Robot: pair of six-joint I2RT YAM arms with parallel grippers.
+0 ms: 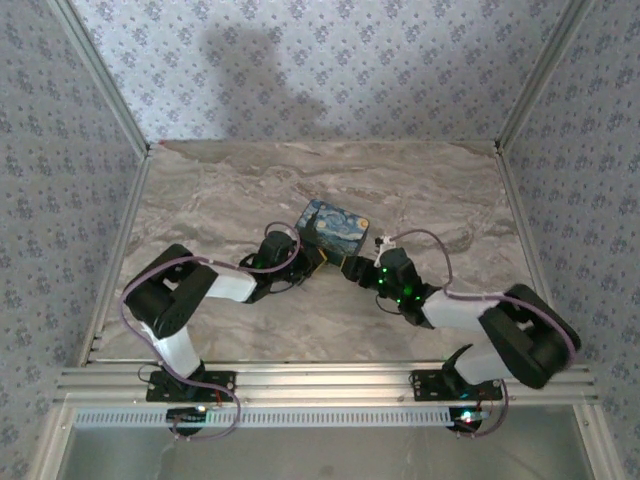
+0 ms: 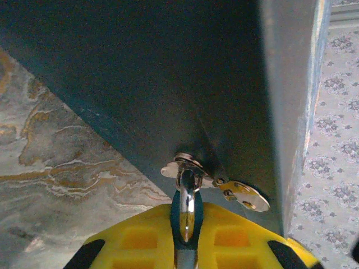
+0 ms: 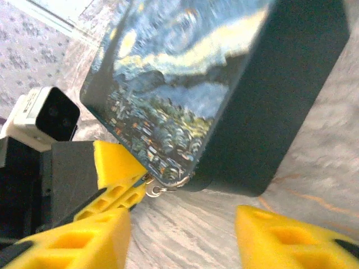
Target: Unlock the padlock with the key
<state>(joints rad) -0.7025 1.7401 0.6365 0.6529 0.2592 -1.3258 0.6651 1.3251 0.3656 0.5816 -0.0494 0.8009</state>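
Left gripper [image 2: 185,232] pinching padlock [image 2: 188,196] tight at box [image 2: 168,84] lower edge. Latch plate (flat silvery tab, my guess) just beside it, unheld. Right gripper [image 3: 182,238] jaws spread, empty, near box. Step: bracing lock. Next: right takes key, needs fine aim

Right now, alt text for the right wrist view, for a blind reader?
A painted box sits on a marble table, and the left gripper pinches the small padlock at its lower edge. The right gripper stands open in the foreground.
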